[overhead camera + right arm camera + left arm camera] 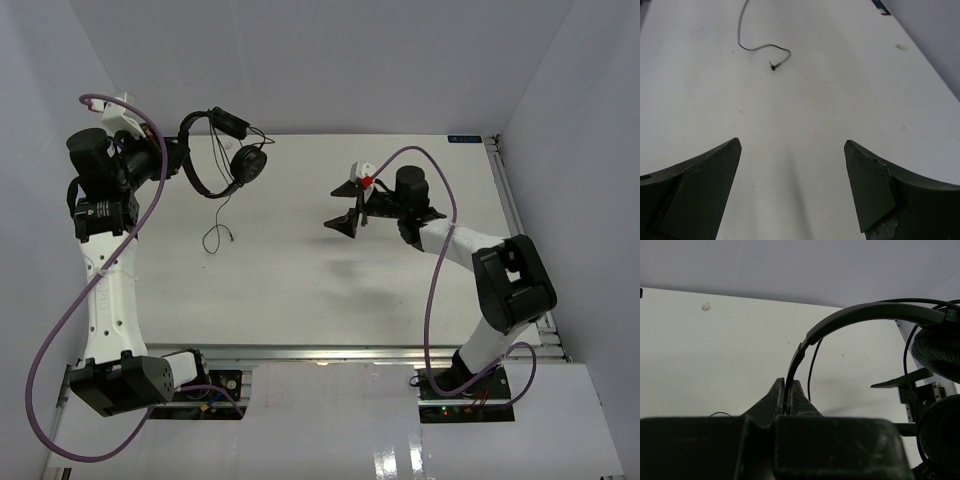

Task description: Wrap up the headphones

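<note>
The black over-ear headphones with a thin curved headband and round padded cups hang at the far left of the white table, lifted off its surface; the left gripper has its two dark fingers pressed together on the headband, pinching it near its middle; in the left wrist view the band arches away to the right, where both ear cups are cut off by the frame edge; the thin black cord drops from the cups and its plug end lies curled on the tabletop; the right gripper is spread wide over bare table near the middle, empty, well apart from the headphones; from above, the left pincer's tips are hard to make out against the dark arm.
</note>
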Tool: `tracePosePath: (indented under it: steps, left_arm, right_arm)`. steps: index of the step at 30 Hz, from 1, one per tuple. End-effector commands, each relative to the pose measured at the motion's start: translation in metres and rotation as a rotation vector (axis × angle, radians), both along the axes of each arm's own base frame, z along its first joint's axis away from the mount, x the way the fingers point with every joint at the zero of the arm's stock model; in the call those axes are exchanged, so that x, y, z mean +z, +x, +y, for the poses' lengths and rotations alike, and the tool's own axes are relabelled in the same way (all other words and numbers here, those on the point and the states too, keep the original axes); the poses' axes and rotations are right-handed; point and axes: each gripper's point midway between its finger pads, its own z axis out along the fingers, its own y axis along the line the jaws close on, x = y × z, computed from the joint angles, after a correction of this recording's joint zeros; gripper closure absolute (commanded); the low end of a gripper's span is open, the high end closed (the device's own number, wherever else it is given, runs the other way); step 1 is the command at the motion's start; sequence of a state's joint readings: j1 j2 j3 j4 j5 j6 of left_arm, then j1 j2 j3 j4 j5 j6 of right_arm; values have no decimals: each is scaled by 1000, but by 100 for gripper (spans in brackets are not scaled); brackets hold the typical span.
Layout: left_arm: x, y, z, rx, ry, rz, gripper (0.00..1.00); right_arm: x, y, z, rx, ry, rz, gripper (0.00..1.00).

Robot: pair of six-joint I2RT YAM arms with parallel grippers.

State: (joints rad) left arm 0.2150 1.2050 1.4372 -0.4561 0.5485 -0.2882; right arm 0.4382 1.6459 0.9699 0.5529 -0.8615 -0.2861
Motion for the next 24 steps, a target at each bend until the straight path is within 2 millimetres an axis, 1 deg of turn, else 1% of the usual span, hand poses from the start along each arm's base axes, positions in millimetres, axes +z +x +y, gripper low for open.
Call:
tracePosePath:
  steps: [1, 2, 4, 5, 6, 7, 8, 9, 12, 13, 14, 15, 16, 19, 20, 21, 24]
  left_arm:
    - [22, -16, -9, -28, -38, -55, 100]
    - [22, -17, -9, -27, -39, -52, 100]
    - [21, -18, -10, -31, -41, -52, 100]
    - [22, -19, -10, -32, -41, -54, 100]
    - [23, -19, -10, -32, -41, -56, 100]
    - [24, -20, -11, -31, -41, -58, 100]
    - [24, -20, -11, -34, -44, -58, 100]
    - [23, -20, -12, -38, -47, -54, 100]
    - [21, -21, -12, -39, -52, -52, 100]
    - [20, -21, -13, -41, -53, -50, 100]
    - [19, -22, -13, -44, -56, -49, 100]
    - [19, -22, -14, -47, -59, -51, 100]
    - [19, -22, -14, -51, -63, -50, 100]
    - [17, -22, -18, -68, -80, -46, 100]
    - [17, -22, -18, -69, -90, -47, 100]
    - [17, -22, -20, -77, -98, -46, 100]
    - [17, -21, -23, -92, -118, -43, 100]
  right_arm:
    - [48, -50, 101, 298, 229, 0, 8]
    - [52, -52, 113, 312, 257, 15, 7]
    - [72, -59, 142, 353, 338, 25, 6]
    - [67, -62, 152, 370, 351, 61, 7]
    - [66, -62, 164, 380, 365, 87, 7]
    - [69, -59, 175, 380, 378, 102, 8]
    - [67, -54, 183, 369, 380, 116, 9]
    - [60, -56, 195, 369, 376, 143, 10]
    - [57, -51, 223, 327, 402, 229, 10]
    - [60, -47, 229, 308, 423, 250, 10]
    - [58, -45, 234, 294, 432, 277, 10]
    - [54, -48, 241, 299, 436, 310, 10]
    - [55, -50, 248, 305, 445, 325, 10]
    - [61, -51, 266, 287, 463, 363, 10]
    - [56, -47, 270, 264, 461, 385, 10]
    - [56, -46, 273, 262, 464, 395, 10]
    - [55, -50, 281, 274, 474, 418, 10]
